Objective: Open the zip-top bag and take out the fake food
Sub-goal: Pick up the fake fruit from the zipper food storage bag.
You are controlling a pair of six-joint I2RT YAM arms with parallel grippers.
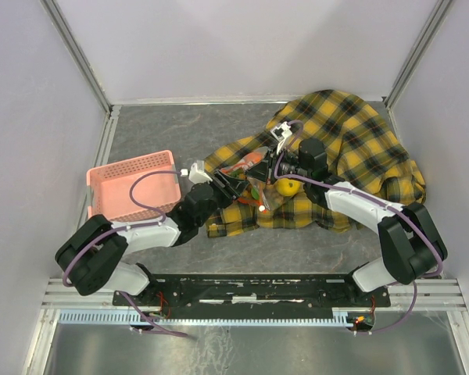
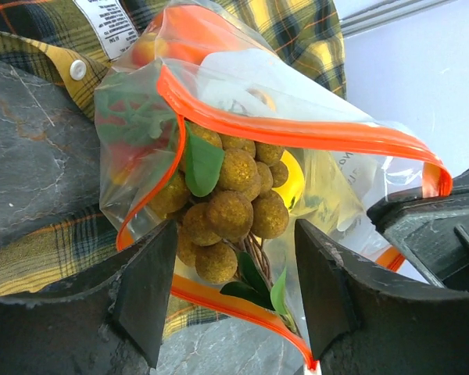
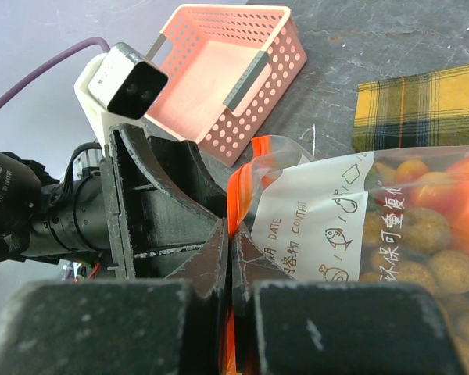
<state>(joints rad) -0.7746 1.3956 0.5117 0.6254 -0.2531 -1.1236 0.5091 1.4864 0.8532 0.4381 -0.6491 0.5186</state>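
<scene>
- Right wrist: label (image 3: 313, 207) on bag (image 3: 430, 234) reads "DATE", "CONTENT", with Chinese characters beside fish drawings.
- Right end effector (image 3: 230, 258) pinches the bag's orange zip strip (image 3: 236, 195).
- Left end effector (image 2: 234, 250) gapes wide around the longans (image 2: 234, 203).
- Bag is over plaid cloth (image 1: 359, 133) on table (image 1: 164, 133).

The fake food (image 2: 230, 207) lies in the zip-top bag (image 2: 313, 101) — over the cloth (image 1: 359, 133); basket (image 1: 133, 187) leftward.

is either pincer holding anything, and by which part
The right pincer is shut on the zip-top bag at its orange zip strip; the left pincer is open, holding nothing.
</scene>
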